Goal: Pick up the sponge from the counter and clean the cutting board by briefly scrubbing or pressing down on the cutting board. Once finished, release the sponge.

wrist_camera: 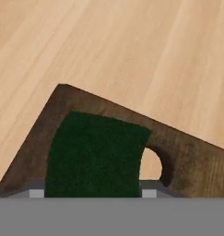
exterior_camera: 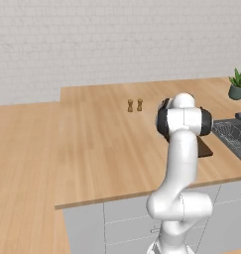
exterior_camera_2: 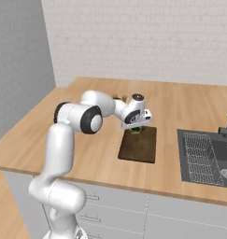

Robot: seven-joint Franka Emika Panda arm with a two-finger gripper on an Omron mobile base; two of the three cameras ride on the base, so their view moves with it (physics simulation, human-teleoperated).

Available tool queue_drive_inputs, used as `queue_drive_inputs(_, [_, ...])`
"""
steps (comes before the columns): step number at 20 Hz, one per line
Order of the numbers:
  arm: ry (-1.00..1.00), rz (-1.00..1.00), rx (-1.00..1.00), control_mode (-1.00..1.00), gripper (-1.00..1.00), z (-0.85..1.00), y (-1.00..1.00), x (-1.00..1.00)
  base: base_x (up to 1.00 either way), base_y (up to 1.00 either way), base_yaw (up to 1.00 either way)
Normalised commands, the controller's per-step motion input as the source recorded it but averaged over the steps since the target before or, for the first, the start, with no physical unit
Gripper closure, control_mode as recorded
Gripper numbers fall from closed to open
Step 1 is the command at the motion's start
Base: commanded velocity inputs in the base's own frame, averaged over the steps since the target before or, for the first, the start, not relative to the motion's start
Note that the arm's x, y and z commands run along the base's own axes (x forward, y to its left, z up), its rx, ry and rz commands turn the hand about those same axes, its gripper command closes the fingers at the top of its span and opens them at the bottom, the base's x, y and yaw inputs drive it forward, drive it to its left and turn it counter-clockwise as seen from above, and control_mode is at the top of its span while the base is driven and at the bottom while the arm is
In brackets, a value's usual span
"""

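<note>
Counted on the counter [exterior_camera_2: 189, 107]: one cutting board [exterior_camera_2: 144, 148], one sponge [wrist_camera: 92, 156], two small brown shakers [exterior_camera: 135, 105], one potted plant [exterior_camera: 238, 84], one dark sink basin [exterior_camera_2: 206, 156] with a wire rack inside. Found the shakers standing side by side, just apart, at about 10 o'clock from the arm's elbow in the left base view; the plant far off at 2 o'clock, near the back corner; the sink at 3 o'clock from the board in the right base view, apart from it. Saw the board as a thin, flat, dark brown rectangle with worn, mottled grain and a round hole near one corner, light wood visible through it. Saw the sponge as a small dark green block with a rough, fuzzy top face, far smaller than the board, sitting over the board's corner region just beside the hole, at 9 o'clock from it in the hand view. Found the gripper [exterior_camera_2: 137, 129] pointed down above the board's far end, clamped on the sponge, a finger tip [wrist_camera: 149, 192] showing at either side of the green block. Could not tell whether the sponge pressed on the board or hung just above it.
</note>
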Motion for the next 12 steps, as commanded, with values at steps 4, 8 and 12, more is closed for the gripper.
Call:
queue_drive_inputs(4, [0.00,0.01,0.04,-1.00,1.00,-0.11,-0.20,-0.97,0.00,0.00,0.00])
queue_drive_inputs(8, [0.00,0.08,0.00,-1.00,1.00,-0.12,-0.23,-0.87,0.00,0.00,0.00])
queue_drive_inputs(12, [0.00,0.02,0.00,-1.00,1.00,-0.22,-0.34,-0.14,0.00,0.00,0.00])
